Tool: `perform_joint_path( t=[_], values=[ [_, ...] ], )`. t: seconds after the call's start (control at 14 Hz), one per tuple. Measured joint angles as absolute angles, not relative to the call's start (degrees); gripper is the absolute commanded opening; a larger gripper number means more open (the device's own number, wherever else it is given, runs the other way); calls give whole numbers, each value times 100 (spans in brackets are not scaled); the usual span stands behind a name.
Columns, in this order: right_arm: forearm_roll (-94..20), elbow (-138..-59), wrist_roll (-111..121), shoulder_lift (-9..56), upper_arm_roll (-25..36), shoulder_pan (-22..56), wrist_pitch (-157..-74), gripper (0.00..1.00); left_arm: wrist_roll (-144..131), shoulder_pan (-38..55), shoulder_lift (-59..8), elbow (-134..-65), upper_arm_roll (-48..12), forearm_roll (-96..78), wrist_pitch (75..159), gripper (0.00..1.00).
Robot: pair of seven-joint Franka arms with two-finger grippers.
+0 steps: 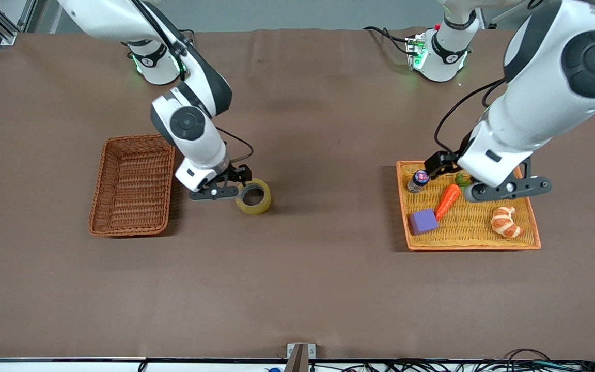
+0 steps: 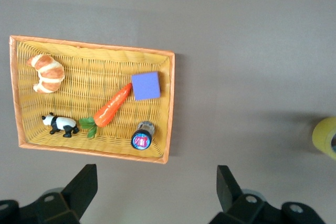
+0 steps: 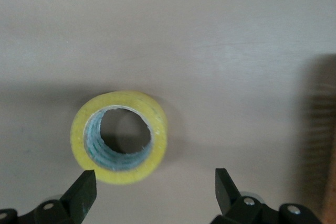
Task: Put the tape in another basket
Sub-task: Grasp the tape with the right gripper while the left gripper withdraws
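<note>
1. Yellowish translucent ring-shaped tape roll with grey core [image 1: 253,197] sat flat on the brown table [image 1: 318,268], hole up, just beside the narrow reddish-brown woven wicker basket [image 1: 131,185], on the side toward the left arm's end. Not in the basket.
2. Right gripper [image 1: 228,183] was low over the table between basket and tape, fingers [image 3: 81,195] spread open, holding nothing. In the right wrist view the tape [image 3: 120,136] lay near one finger, off centre of the gap.
3. Left gripper [image 1: 488,181] hovered over the flat orange-yellow woven tray [image 1: 475,245], fingers [image 2: 84,190] wide open, empty.
4. Tray contents: croissant [image 1: 505,221], orange carrot [image 1: 448,200], purple block [image 1: 423,221], small dark-capped bottle [image 1: 418,181]. Left wrist view also showed a small panda figure [image 2: 60,125] in it.
5. Reddish-brown basket held nothing visible.
</note>
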State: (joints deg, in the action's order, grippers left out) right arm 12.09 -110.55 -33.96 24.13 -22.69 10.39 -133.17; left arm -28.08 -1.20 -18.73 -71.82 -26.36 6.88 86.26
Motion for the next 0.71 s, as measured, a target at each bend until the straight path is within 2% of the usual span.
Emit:
perform_joint_path(
  t=[0.29,0.5,0.71],
  values=[
    [1709,-11033,-3723,2985,-2268,1073,-13697,100,-1844,-31,-1143,-7918,-1649,101,8924,100],
    [1880,-11015,-3771,3134,-2269,1080,-13754,100,-1585,206,-437,-8766,-1150,10,9384,100],
    [1997,-11012,-3777,3315,-2269,1082,-13980,100,-1397,566,24,-9208,-631,-174,9465,100]
  ],
)
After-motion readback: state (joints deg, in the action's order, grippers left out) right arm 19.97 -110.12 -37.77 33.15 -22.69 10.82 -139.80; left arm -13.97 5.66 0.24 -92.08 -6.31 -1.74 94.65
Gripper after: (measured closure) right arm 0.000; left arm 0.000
